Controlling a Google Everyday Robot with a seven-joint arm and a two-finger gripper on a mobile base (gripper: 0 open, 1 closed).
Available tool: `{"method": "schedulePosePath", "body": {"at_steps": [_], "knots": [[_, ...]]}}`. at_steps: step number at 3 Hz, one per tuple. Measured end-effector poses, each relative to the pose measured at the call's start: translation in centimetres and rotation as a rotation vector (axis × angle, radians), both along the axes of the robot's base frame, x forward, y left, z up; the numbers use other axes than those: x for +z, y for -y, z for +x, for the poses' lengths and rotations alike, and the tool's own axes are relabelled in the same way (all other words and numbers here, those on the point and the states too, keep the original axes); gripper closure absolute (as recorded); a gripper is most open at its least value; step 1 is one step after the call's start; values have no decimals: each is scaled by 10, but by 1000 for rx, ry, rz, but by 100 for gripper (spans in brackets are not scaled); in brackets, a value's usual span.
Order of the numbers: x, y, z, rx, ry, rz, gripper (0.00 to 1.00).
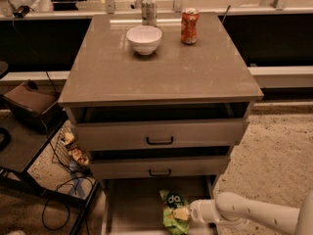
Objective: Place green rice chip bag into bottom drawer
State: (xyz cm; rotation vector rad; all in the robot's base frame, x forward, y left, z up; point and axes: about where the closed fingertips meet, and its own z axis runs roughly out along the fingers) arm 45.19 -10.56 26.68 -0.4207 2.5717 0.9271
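Note:
The green rice chip bag lies in the open bottom drawer, on its floor near the right side, at the bottom of the camera view. My gripper reaches in from the lower right on a white arm and sits against the bag's right edge. The bag's lower part runs toward the frame's bottom edge.
A white bowl, an orange soda can and a silver can stand on the cabinet top. Two upper drawers with black handles stick out slightly above the open one. A dark cart and cables stand at left.

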Motion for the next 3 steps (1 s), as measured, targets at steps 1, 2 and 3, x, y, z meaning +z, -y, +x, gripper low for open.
{"method": "schedulePosePath", "body": {"at_steps": [1,2,3], "knots": [[0,-1,0,2,-1,1,31],[-1,-3,-1,4,-3,3,7],[-1,-4,-2,5,-4,4,0]]}}
